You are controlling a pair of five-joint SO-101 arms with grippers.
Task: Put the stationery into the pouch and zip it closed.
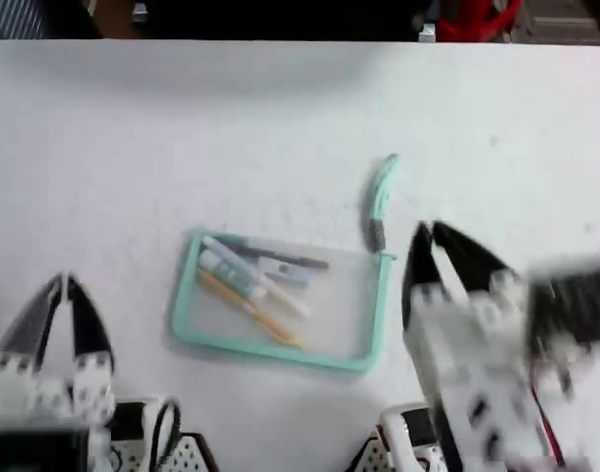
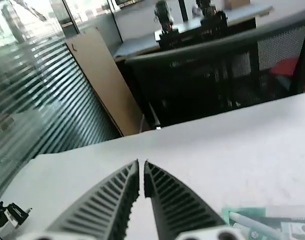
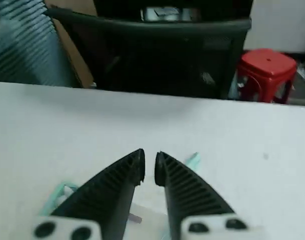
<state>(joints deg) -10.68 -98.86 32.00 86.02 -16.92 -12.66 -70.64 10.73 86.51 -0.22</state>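
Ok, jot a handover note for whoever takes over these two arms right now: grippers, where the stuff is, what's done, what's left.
Left gripper: shut, empty, at the table's near side, left of the pouch.
Right gripper: fingertips narrowly apart, empty, just right of the pouch.
Clear pouch with mint-green trim: flat mid-table, several pens inside.
Mint-green strap: on the table, joined at the pouch's far right corner.
Done: the stationery is in.
Left: only the zip; I cannot tell whether it is open.
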